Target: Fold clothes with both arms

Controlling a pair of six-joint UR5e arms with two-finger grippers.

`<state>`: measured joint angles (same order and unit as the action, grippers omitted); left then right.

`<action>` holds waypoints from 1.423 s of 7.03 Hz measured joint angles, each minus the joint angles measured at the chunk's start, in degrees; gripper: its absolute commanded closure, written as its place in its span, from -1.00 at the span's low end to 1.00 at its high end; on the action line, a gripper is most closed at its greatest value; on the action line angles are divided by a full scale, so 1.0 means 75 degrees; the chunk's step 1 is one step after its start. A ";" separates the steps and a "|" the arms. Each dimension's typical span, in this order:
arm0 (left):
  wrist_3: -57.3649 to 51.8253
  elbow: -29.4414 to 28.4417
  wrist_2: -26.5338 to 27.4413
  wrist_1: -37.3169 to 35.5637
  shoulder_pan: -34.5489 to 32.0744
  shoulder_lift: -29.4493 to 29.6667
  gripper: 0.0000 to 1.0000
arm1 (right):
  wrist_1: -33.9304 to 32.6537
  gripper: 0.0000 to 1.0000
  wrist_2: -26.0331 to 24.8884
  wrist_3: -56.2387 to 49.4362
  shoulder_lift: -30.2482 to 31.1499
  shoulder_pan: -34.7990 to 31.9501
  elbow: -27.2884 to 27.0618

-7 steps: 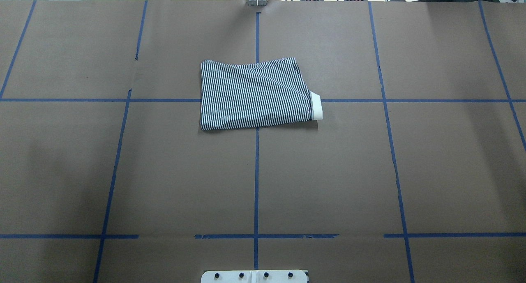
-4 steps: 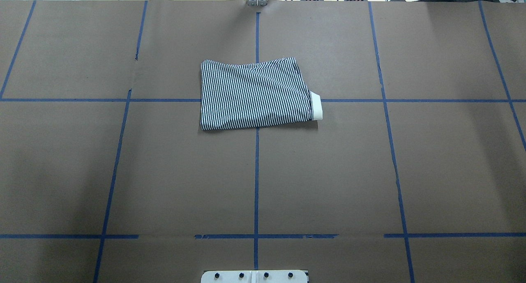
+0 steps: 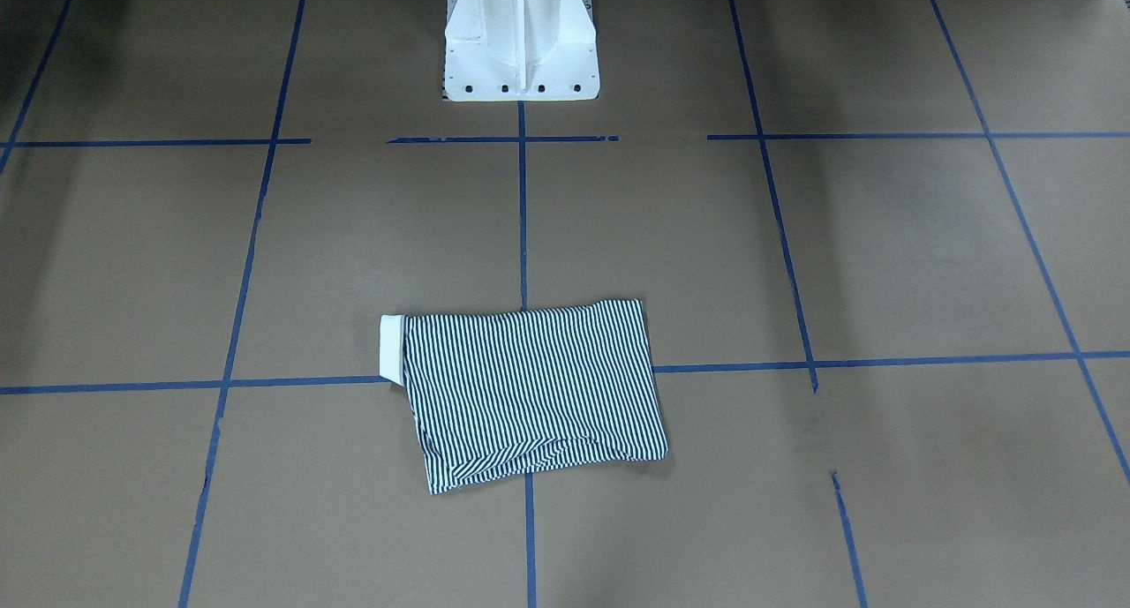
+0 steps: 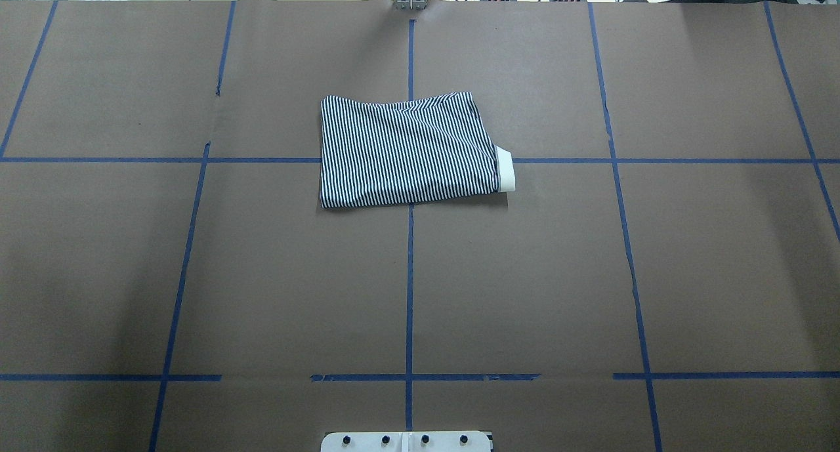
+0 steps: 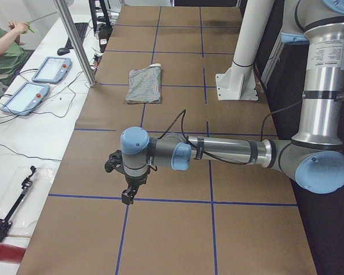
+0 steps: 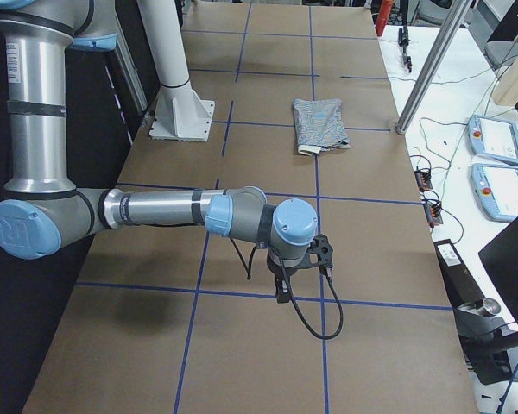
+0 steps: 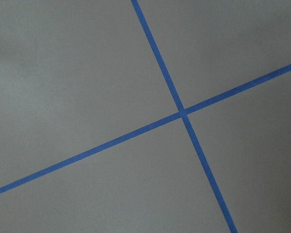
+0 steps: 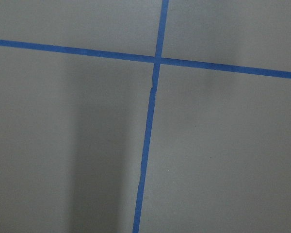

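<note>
The shirt (image 4: 407,151) lies folded into a compact rectangle on the table (image 4: 197,275), far middle, with its collar (image 4: 505,170) poking out at one side. Folding looks done or nearly so. The left arm (image 5: 229,150) and right arm (image 6: 155,209) hang well apart from it. I cannot tell how far open the left fingers (image 5: 128,196) or right fingers (image 6: 281,293) are. No containers show.

Materials check: cloth on paper, metal and plastic on me.
Polo shirt (image 4: 407,150) is soft matt knit cloth with fine stripes, a little rumpled along one edge; its collar (image 4: 504,170) is plain cream cloth, also matt. Table cover (image 4: 262,275) is smooth matt brown paper, gridded with blue tape (image 4: 409,288), ragged in spots. My left arm (image 5: 229,150) and right arm (image 6: 155,209): satin silver metal tubes, smooth light-blue plastic joint caps. Pedestal (image 3: 519,34) looks like white-painted metal, semi-gloss.
</note>
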<state>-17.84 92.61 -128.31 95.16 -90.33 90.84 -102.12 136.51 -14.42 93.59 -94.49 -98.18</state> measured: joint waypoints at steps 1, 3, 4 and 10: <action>0.0003 0.0016 0.0003 0.0000 -0.0003 0.0003 -1.00 | 0.0373 -1.00 -0.0024 0.0371 0.0021 0.0015 0.0052; 0.0036 0.0014 -0.0008 -0.0007 0.0003 0.0024 -1.00 | 0.0921 -1.00 -0.0038 0.0887 0.0019 0.0091 0.0169; 0.0046 -0.0003 -0.0011 -0.0008 0.0007 0.0029 -1.00 | 0.1013 -1.00 -0.0023 0.0958 0.0012 0.0115 0.0183; 0.1673 -0.0051 -0.0046 0.0003 0.0008 0.0059 -1.00 | 0.1060 -1.00 0.0021 0.1008 0.0013 0.0130 0.0136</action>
<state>-5.29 92.23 -128.66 95.18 -90.26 91.28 -94.18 136.66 -6.86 93.69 -93.52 -97.16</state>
